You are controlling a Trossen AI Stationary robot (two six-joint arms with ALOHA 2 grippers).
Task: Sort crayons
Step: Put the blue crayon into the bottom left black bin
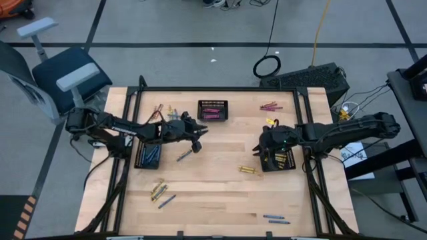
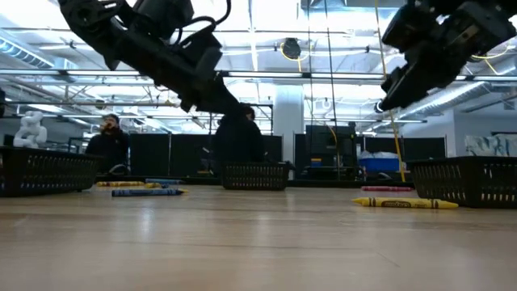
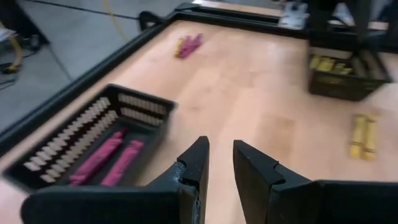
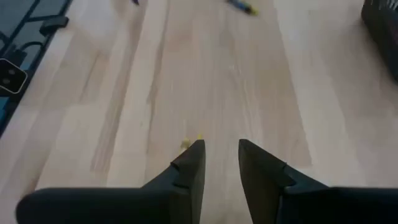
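Note:
Crayons lie loose on the wooden table: a blue one (image 1: 184,155) near my left gripper, a yellow pair (image 1: 250,171) by my right gripper, yellow and blue ones (image 1: 160,192) at the near left, blue ones (image 1: 275,218) near the front edge, and pink ones (image 1: 270,106) at the far right. My left gripper (image 1: 199,133) hovers near the pink-filled basket (image 3: 93,149), its fingers (image 3: 221,165) narrowly apart and empty. My right gripper (image 1: 257,150) hovers above the table left of the yellow-filled basket (image 1: 280,159), its fingers (image 4: 221,158) narrowly apart and empty. Yellow crayon ends (image 4: 186,143) peek out beside one finger.
Three black mesh baskets stand on the table: one with blue crayons (image 1: 148,155) at the left, one with pink (image 1: 212,111) at the far middle, one with yellow at the right. A black frame (image 1: 220,89) edges the table. People (image 2: 109,137) stand in the room beyond.

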